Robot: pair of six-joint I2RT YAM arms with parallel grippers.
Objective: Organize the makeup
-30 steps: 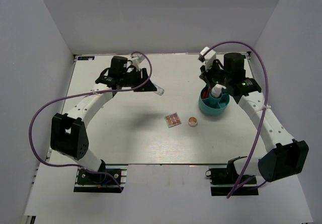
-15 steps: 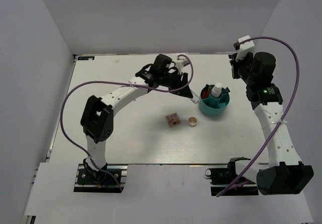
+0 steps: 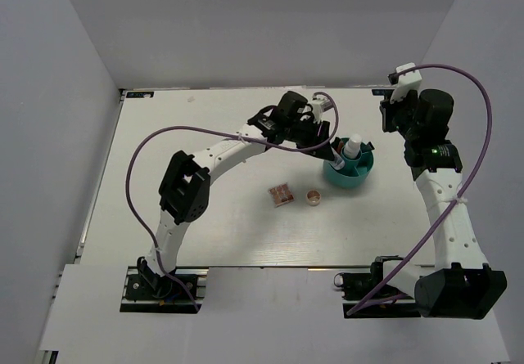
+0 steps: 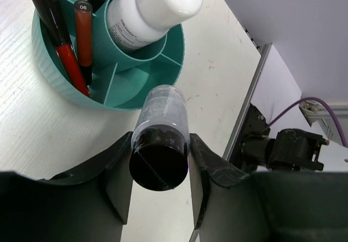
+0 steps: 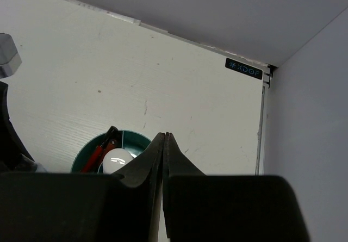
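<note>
White walls close in on a pale bench (image 3: 205, 217) where the left arm reaches far across toward a round teal plastic cup (image 4: 57, 81) divided into pockets, near the right-hand side. The left hand (image 4: 160, 160) pinches a short black tube (image 4: 161, 117) with a clear cap, gripping it at its dark end. The tube's long axis runs straight out from the hand toward the cup, clear end leading. In the wrist view that leading end overlaps the cup's near rim, just at a wedge-shaped pocket that looks empty. Whether the tip already hangs over the pocket or sits a little short of the rim cannot be told from this angle. The coming move appears to turn on that line: the cup lies directly ahead of the hand along the tube's own axis, so tipping the tube end-first into the open wedge looks like what remains. A white plastic bottle with a bluish label (image 4: 149, 13) stands in the cup's centre well, while a thin red-black pencil (image 4: 62, 46) and a slim red stick marked 06 (image 4: 82, 32) lean in a side pocket. A square pinkish-brown palette (image 3: 281, 194) and a round beige compact (image 3: 313, 197) lie side by side on the bench, nearer the arms' bases than the cup. The right hand (image 5: 164, 144) hangs high beyond the cup with its fingers pressed together on nothing, so the left hand is plainly the nearer one.
</note>
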